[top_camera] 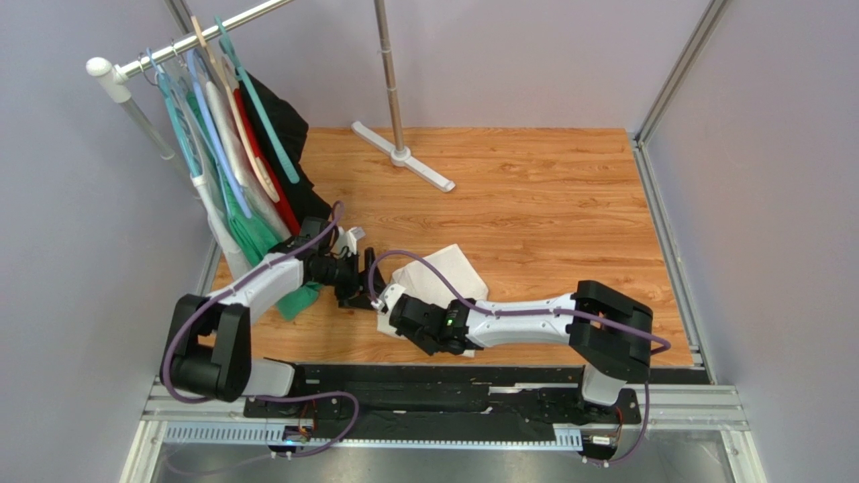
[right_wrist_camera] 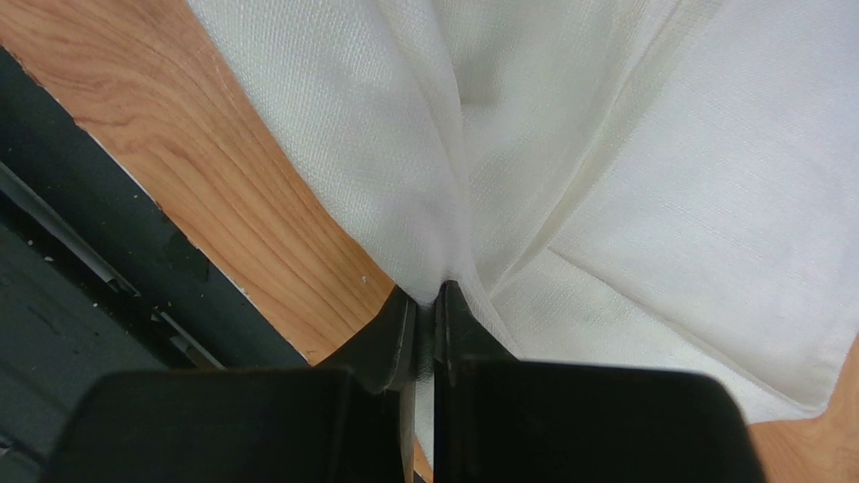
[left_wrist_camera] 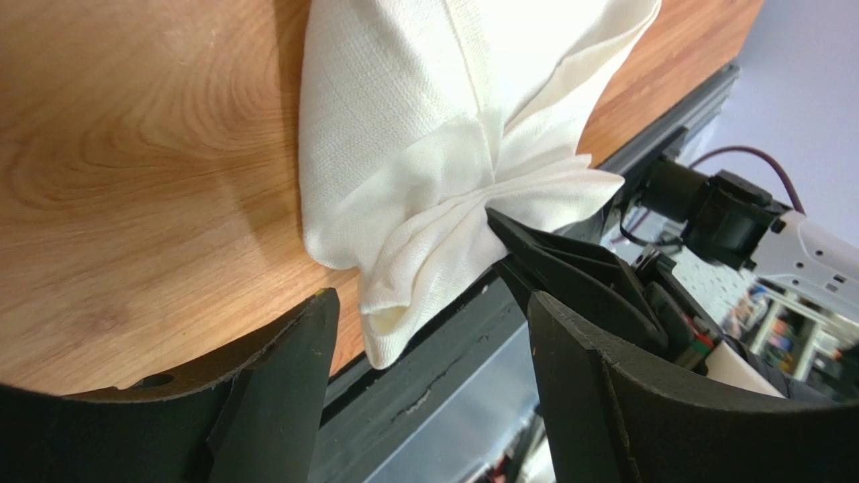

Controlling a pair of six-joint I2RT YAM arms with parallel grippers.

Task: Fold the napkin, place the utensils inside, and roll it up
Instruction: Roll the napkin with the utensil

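Observation:
The white napkin (top_camera: 436, 274) lies bunched on the wooden table near the front edge. My right gripper (top_camera: 388, 307) is shut on a pinched fold of it; the wrist view shows the cloth (right_wrist_camera: 565, 161) gathered between the closed black fingers (right_wrist_camera: 403, 327). My left gripper (top_camera: 355, 290) is open just left of the napkin's bunched corner (left_wrist_camera: 423, 201), its fingers (left_wrist_camera: 292, 372) apart with nothing between them. The right gripper's tip (left_wrist_camera: 549, 262) shows holding the cloth in the left wrist view. No utensil is in view.
A clothes rack (top_camera: 202, 30) with hangers and garments, including a green cloth (top_camera: 257, 236), stands at the back left. A stand's pole and white foot (top_camera: 403, 151) sit at the back. The table's front edge and black rail (top_camera: 454, 374) lie just below the grippers.

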